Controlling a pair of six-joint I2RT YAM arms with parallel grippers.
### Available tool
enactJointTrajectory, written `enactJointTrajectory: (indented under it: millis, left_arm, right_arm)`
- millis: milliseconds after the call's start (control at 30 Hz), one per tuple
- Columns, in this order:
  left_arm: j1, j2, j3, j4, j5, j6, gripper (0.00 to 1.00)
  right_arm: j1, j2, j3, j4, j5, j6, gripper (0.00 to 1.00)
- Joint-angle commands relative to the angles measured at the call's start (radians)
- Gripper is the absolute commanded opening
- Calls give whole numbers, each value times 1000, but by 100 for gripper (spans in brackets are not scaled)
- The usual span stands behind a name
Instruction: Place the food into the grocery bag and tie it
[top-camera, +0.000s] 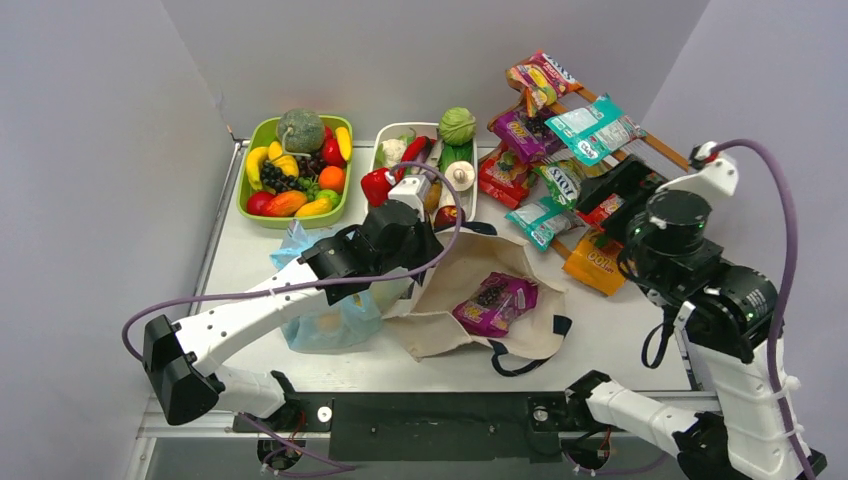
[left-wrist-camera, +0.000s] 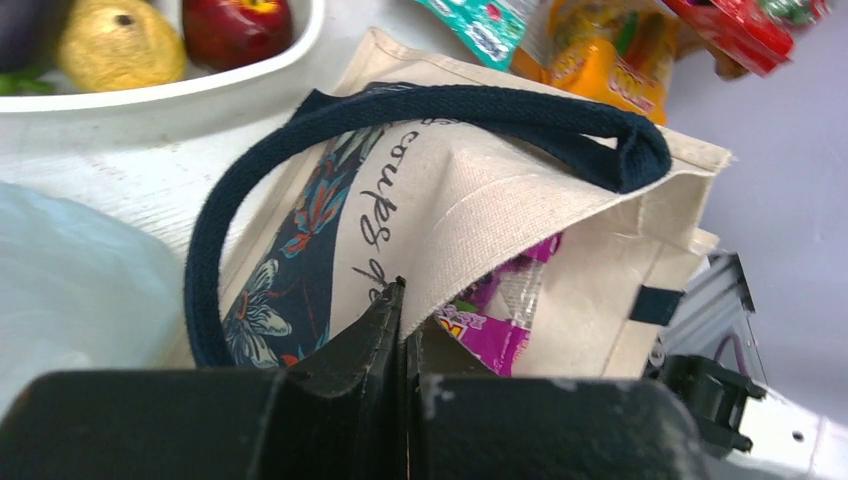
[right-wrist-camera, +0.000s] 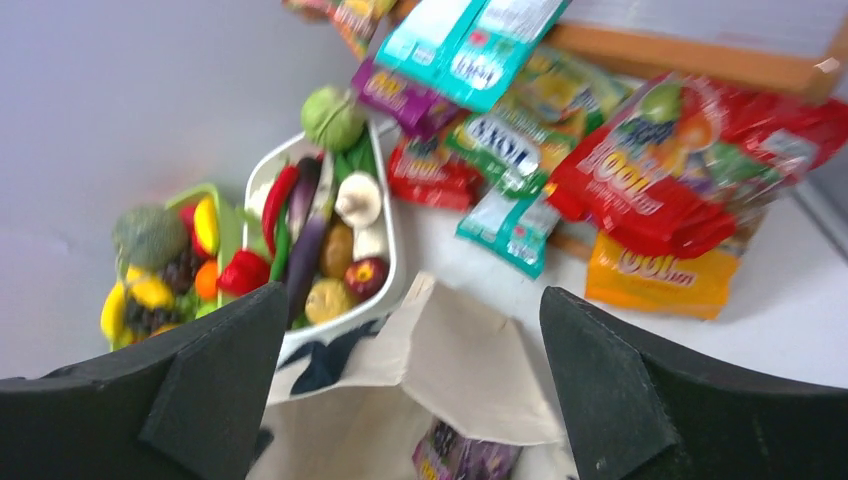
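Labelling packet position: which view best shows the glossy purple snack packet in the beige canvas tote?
Top external: the glossy purple snack packet lies whole in the beige canvas tote. Left wrist shows a sliver under the tote's lip; right wrist, a blurred corner at its bottom edge.

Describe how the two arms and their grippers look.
Both the left arm and right arm have white tubular links joined by chunky black cylindrical joints. A lilac cable trails along each. The left gripper and right gripper have matte black, wedge-shaped fingers.
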Motion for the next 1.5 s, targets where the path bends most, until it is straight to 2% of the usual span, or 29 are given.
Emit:
enactJointTrajectory:
  millis: [0, 100, 233, 400, 567, 1067, 1367, 1433, 1467]
  left_arm:
    - [58, -38, -37, -10, -6, -55, 0]
    - [85, -38, -61, -12, 11, -57, 0]
    - [112, -38, -83, -21, 40, -60, 0]
    - [121, -68, -121, -2, 66, -64, 0]
    - [125, -96, -151, 1, 82, -62, 0]
    - [128, -176, -178, 14, 105, -58, 0]
    - [128, -203, -202, 17, 107, -63, 0]
    - [128, -205, -203, 18, 108, -63, 0]
    - [127, -205, -204, 19, 108, -63, 0]
  right_arm:
    - [-142, 90, 109, 14, -6, -95, 94]
    - [-289, 141, 147, 24, -87, -119, 97]
    - [-450, 196, 133, 89, -270, -111, 98]
    - [-591, 251, 50, 198, -490, -66, 99]
    - [-696, 305, -14, 271, -633, -24, 99]
    - [-756, 417, -124, 522, -732, 112, 88]
    - [-759, 488, -99, 571, -743, 163, 74]
    - [-759, 497, -96, 574, -745, 162, 69]
    - [-759, 500, -96, 576, -745, 163, 63]
